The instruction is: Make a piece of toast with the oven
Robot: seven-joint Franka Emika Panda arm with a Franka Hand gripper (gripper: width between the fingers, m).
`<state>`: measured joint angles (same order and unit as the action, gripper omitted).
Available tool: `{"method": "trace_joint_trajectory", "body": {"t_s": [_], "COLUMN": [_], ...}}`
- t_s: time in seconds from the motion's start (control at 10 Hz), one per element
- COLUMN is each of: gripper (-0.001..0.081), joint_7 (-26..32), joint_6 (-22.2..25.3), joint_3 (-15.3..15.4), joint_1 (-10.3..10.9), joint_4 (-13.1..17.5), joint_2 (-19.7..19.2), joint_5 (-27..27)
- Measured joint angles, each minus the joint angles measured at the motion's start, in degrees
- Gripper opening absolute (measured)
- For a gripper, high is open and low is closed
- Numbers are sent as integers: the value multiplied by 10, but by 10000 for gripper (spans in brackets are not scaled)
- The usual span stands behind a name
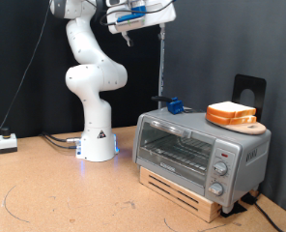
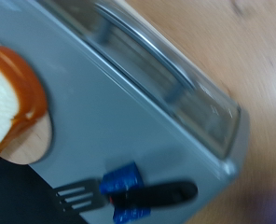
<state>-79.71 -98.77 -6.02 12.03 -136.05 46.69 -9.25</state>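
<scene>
In the exterior view the white arm (image 1: pixel 92 77) stands on its base at about nine o'clock from the oven (image 1: pixel 201 150), and its claw (image 1: pixel 133 31) hangs high at the top of the picture, well above the oven and at roughly eleven o'clock from it. The claw has nothing between its fingers; they stand wide apart, though they show small and the wrist view does not show them.

The oven sits on a low wooden stand (image 1: pixel 182 188) on the bench (image 1: pixel 56 193), its glass door shut, the grey bar handle (image 1: pixel 177 128) across the top of the door and round knobs (image 1: pixel 220 172) in a column at the three o'clock end of its front. The wire rack shows dimly through the glass.

The piece of toast (image 1: pixel 232 113) lies on top of the oven, stacked with a like slice on a small round wooden board (image 1: pixel 251 127) towards the three o'clock end of the roof. At about nine o'clock from the bread, also on the roof, lies a black spatula (image 1: pixel 172 104) with blue parts.

The wrist view looks down on the oven's grey top (image 2: pixel 119 112), with the bread (image 2: pixel 12 93), the board's edge (image 2: pixel 31 145) and the spatula (image 2: pixel 129 194) in sight, and the door handle (image 2: pixel 157 51) beyond.
</scene>
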Motion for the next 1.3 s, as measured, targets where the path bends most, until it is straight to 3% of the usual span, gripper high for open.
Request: {"method": "trace_joint_trajectory", "body": {"t_s": [0.1,0.2,0.3,0.5,0.7,0.8,1.0,1.3], "gripper": [809,809,809,809,809,809,809,809], "joint_7": [55,31,61,208,341,316,381,453], "joint_6": [-20,-17,2,7,-10,-10,15,-52], "joint_3": [-11,-9,-15,-55,-86,-84,-104,-125], "joint_1": [15,11,16,41,68,64,73,71], "joint_4": [0,0,1,-5,-2,-2,-8,-56], "joint_2": [-12,-12,-12,-16,-48,-47,-38,-28], "joint_5": [0,0,-8,-4,12,10,-19,-9]}}
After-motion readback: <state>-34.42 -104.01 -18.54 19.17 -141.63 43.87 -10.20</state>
